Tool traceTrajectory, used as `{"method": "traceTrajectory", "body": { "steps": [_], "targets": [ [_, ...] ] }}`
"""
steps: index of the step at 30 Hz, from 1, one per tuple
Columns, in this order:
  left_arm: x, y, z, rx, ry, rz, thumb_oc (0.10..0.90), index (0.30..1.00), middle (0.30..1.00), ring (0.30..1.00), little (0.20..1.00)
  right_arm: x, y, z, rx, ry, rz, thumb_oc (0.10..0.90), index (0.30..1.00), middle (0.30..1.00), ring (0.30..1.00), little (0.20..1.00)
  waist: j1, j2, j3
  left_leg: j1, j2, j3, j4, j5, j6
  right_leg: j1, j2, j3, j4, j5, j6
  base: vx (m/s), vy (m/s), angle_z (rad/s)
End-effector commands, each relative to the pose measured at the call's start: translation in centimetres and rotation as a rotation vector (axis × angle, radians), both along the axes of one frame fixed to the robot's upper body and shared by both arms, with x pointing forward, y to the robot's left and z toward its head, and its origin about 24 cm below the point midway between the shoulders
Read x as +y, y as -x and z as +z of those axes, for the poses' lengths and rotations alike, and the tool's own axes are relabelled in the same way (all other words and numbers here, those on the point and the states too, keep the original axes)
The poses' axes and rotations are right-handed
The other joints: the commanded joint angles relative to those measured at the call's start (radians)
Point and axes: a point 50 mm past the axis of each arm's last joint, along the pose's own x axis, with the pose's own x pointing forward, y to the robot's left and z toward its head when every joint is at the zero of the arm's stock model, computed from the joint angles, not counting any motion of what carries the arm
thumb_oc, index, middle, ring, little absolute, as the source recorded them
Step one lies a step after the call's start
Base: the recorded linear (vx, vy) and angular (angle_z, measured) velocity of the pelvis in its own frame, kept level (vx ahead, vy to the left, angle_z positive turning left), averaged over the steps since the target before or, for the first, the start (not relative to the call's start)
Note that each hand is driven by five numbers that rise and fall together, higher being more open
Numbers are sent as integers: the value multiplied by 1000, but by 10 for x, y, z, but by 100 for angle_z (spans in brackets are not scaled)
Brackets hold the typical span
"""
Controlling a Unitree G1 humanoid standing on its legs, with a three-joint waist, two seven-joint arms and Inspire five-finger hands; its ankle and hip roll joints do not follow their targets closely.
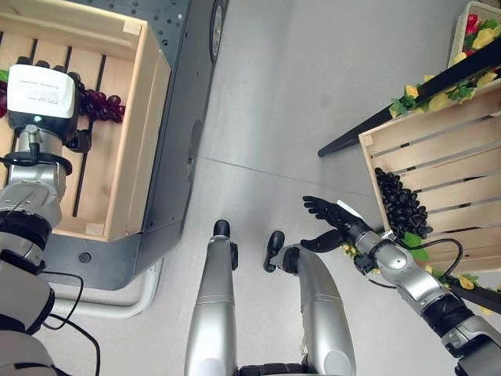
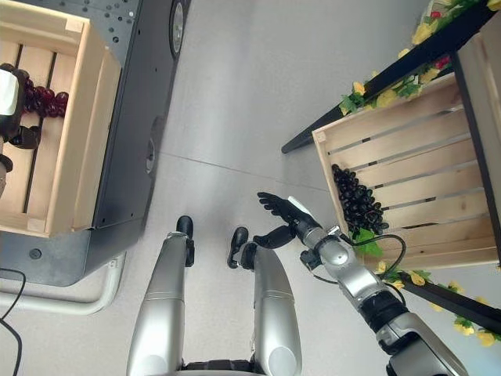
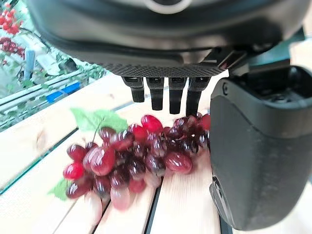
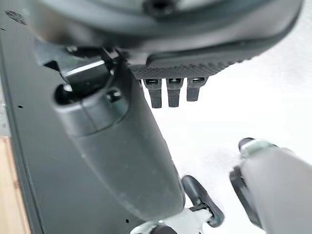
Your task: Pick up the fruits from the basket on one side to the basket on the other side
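A bunch of red grapes lies on the slats of the wooden crate to my left. My left hand hovers just over it, open, with straight fingers above the bunch and the thumb beside it, not gripping. In the left eye view the red grapes show beside that hand. A bunch of black grapes lies in the wooden crate to my right. My right hand is open and holds nothing, above the floor just left of that crate.
The left crate rests on a dark metal cart. A black shelf bar with yellow flowers and green leaves runs behind the right crate, and a small basket of fruit sits at the far right. Grey floor lies between the crates.
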Motion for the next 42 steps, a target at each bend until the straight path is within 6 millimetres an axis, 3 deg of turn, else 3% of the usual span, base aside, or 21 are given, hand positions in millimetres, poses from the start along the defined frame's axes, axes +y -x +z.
{"method": "traceTrajectory", "body": {
  "steps": [1, 11, 12, 13, 14, 21, 27, 33, 37, 42],
  "targets": [
    [34, 31, 60, -143, -122, 186, 800, 900, 900, 900, 900, -7, 6, 28, -144, -83, 6, 800, 900, 900, 900, 900, 17, 8, -11, 88, -29, 71, -113, 11, 88, 84, 11, -30, -27, 51, -26, 0, 0, 0],
    [34, 25, 54, 8, -44, 176, 800, 900, 900, 900, 900, -6, 7, 37, -186, -118, 3, 800, 900, 900, 900, 900, 23, -6, -11, 67, -33, 49, -115, 11, 90, 70, 13, -45, -24, 54, -19, 5, -9, 2],
    [35, 25, 50, 18, -15, 172, 595, 592, 592, 592, 592, -7, 6, 39, -192, -120, 0, 800, 900, 900, 900, 900, 23, -6, -11, 66, -35, 47, -116, 11, 89, 70, 13, -45, -25, 54, -18, 9, -9, 7],
    [35, 25, 50, 21, -9, 170, 595, 592, 592, 592, 592, -7, 6, 39, -193, -120, 0, 800, 900, 900, 900, 900, 23, -6, -11, 67, -35, 46, -116, 11, 89, 71, 14, -45, -25, 54, -17, 15, -19, 7],
    [36, 25, 46, 56, 28, 156, 400, 300, 300, 300, 300, -8, 6, 41, -198, -123, -5, 800, 900, 900, 900, 900, 22, -6, -11, 72, -37, 46, -121, 10, 90, 75, 14, -45, -29, 57, -15, 11, -17, 3],
    [36, 24, 30, 100, 109, 92, 400, 300, 300, 300, 300, -13, 7, 44, -214, -138, -20, 800, 900, 900, 900, 900, 21, 5, -11, 111, -44, 54, -134, 4, 91, 110, 13, -42, -43, 53, -15, 0, 0, 0],
    [36, 28, 25, -8, 229, -19, 400, 300, 300, 300, 300, -14, 11, 48, -229, -151, -17, 800, 900, 900, 900, 900, 23, 21, -11, 150, -50, 65, -135, -4, 92, 141, 5, -38, -47, 48, -14, 0, 0, 0],
    [51, 40, -4, -14, 347, 37, 400, 300, 300, 300, 300, -6, 12, 60, -286, -169, 5, 800, 900, 900, 900, 900, 24, 34, -11, 209, -54, 75, -161, -4, 92, 191, 4, -32, -70, 46, -14, -6, -18, -3],
    [63, 50, -18, -132, 539, 51, 400, 300, 300, 300, 300, 2, 10, 67, -307, -194, 17, 800, 900, 900, 900, 900, 22, 45, -11, 258, -55, 85, -177, -5, 93, 227, 1, -21, -76, 43, -15, -9, -19, -3],
    [75, 63, -30, -388, 870, 2, 400, 300, 300, 300, 300, 12, 15, 60, -299, -204, 33, 800, 900, 900, 900, 900, 21, 47, -11, 340, -57, 88, -216, -4, 94, 297, -1, -12, -106, 45, -10, -9, -57, -6]
  ]
}}
